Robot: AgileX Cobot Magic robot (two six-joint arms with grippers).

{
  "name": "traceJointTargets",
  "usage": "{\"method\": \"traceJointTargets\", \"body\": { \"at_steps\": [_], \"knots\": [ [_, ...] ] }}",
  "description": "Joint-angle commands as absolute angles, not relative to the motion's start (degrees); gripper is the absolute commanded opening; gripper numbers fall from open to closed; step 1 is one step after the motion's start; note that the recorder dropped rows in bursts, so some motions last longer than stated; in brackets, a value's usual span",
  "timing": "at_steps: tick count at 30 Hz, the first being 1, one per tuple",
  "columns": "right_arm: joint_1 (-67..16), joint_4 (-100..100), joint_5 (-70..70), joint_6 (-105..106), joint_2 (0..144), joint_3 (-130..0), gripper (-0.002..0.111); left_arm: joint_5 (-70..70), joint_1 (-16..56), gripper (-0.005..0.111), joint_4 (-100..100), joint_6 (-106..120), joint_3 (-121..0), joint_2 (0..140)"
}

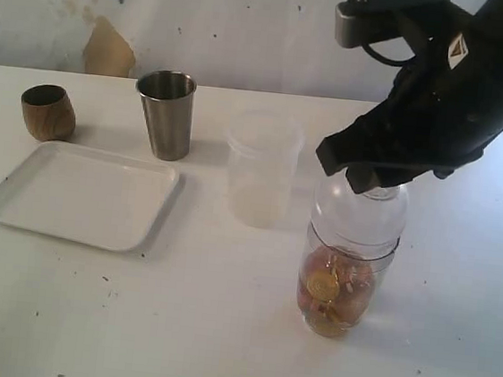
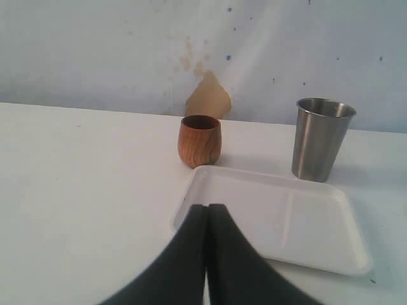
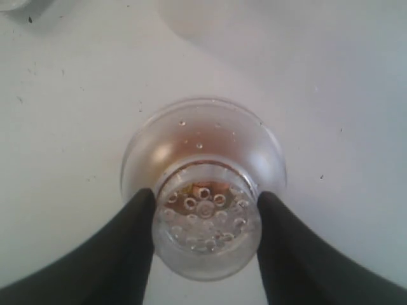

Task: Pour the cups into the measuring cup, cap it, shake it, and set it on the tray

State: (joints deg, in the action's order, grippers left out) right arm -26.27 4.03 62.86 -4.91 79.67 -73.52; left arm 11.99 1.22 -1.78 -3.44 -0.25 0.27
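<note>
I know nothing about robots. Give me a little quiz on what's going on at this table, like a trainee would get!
1. True or false: the measuring cup stands on the tray.
2. The right gripper grips the lid by: A) its neck B) its wide rim C) nothing, hovering clear.
3. Fill in: the left gripper has its jaws ____.
Key: 1 false, it stands on the table, off the tray; 2 A; 3 shut.

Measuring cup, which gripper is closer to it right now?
Right. The right gripper grips the lid by its neck, atop the measuring cup. The left gripper is shut in the air, and its camera does not show the cup.
</note>
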Motion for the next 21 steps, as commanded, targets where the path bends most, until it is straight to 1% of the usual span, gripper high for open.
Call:
{"method": "traceJointTargets", "body": {
  "at_steps": [1,16,21],
  "knots": [
    [-25.6,4.7,63.7,-5.2,81.4,-73.2,0.000,11.2,1.3,0.000,-1.6,-3.6,0.0,0.0],
    [-25.6,4.7,65.6,-5.2,83.5,-73.8,0.000,11.2,1.3,0.000,-1.6,-3.6,0.0,0.0],
    [-25.6,4.7,69.3,-5.2,83.5,-75.6,0.000,11.2,1.3,0.000,-1.6,-3.6,0.0,0.0]
  ]
}}
